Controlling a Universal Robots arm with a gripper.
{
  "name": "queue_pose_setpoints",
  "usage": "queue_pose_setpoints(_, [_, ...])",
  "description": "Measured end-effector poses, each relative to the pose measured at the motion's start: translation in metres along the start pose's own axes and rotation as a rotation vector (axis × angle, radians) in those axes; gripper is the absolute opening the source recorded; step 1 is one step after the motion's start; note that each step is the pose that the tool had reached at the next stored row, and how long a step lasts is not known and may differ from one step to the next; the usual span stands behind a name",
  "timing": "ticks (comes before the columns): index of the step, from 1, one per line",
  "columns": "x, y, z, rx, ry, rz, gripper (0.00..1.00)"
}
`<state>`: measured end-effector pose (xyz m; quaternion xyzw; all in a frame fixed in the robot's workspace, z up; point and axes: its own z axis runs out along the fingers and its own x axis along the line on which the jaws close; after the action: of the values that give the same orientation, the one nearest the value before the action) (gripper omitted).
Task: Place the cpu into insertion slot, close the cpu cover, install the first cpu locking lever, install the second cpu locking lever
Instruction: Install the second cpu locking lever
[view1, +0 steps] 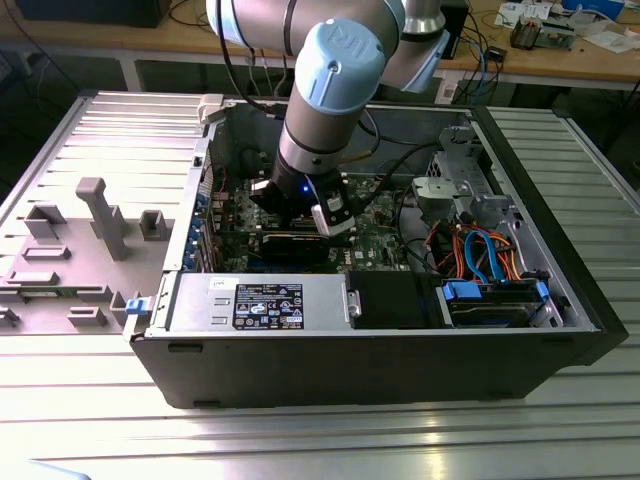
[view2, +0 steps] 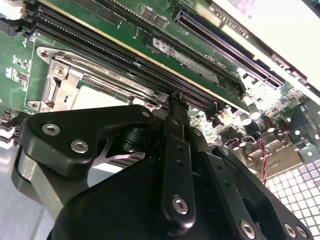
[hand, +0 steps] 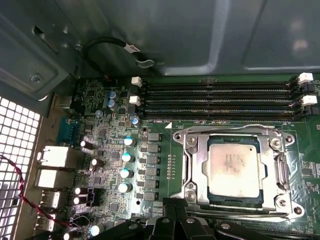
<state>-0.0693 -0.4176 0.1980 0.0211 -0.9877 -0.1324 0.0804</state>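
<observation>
The cpu (hand: 234, 169), a dull silver square, lies flat in the insertion slot (hand: 295, 210) on the green board. Around it the cpu cover (hand: 197, 165), a silvery frame with a cut-out centre, lies down flat. A thin metal lever (hand: 225, 130) runs along one side of the frame and another (hand: 245, 216) along the opposite side. My black gripper (hand: 173, 204) is shut with nothing held, its tips just off the socket's edge by the second of those levers. In the second wrist view the gripper (view2: 174, 99) hangs low over the board beside the cover (view2: 67, 80).
Long black memory slots (hand: 215, 100) run beside the socket. The case's grey wall (hand: 200, 35) rises close behind them. A red and black twisted wire (hand: 20, 185) crosses the vent grille. In the exterior view the arm (view1: 320, 120) reaches into the open case past the power supply (view1: 260, 300) and cabled drive cage (view1: 480, 260).
</observation>
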Motion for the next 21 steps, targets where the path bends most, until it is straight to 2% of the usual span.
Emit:
queue_pose_setpoints(4, [-0.0002, 0.0001, 0.0010, -0.0069, -0.0002, -0.001, 0.11])
queue_pose_setpoints(12, [-0.0005, 0.0023, 0.0027, -0.0146, -0.0002, -0.003, 0.11])
queue_pose_setpoints(16, [-0.0007, 0.0020, 0.0043, -0.0160, -0.0003, -0.003, 0.11])
queue_pose_setpoints(21, [0.0012, 0.0025, -0.0017, -0.0164, -0.0014, -0.003, 0.11])
